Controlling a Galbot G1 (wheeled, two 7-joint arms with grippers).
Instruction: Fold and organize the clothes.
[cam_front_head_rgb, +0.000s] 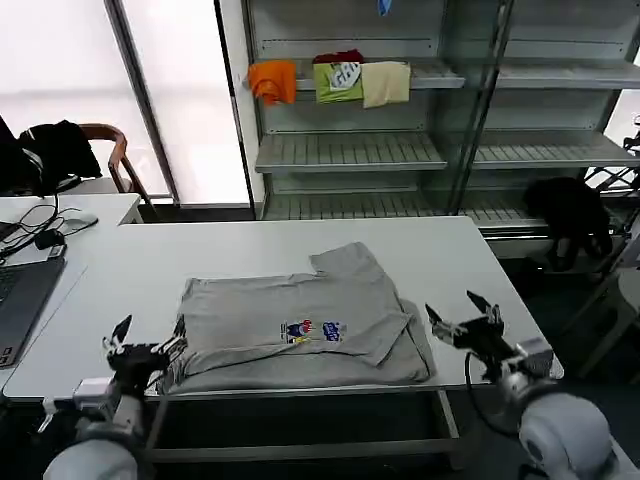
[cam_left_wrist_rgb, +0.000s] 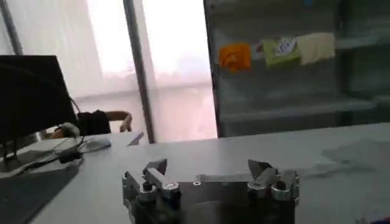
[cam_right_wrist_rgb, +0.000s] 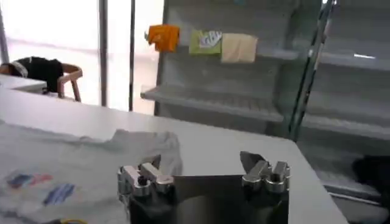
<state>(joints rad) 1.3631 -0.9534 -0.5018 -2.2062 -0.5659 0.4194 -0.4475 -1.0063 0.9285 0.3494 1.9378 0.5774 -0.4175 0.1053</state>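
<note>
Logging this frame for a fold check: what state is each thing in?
Grey shirt: lying flat on the table, partly folded, print facing up.
Left gripper: open, at the shirt's left edge.
Right gripper: open, beside the shirt's right edge.

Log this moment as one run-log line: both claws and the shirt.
left claw: open, at shirt's near-left corner | right claw: open, just off shirt's right edge | grey shirt: partly folded on table, print up

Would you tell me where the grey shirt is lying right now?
In the head view the grey shirt lies on the white table at its near edge, between both open grippers.
</note>
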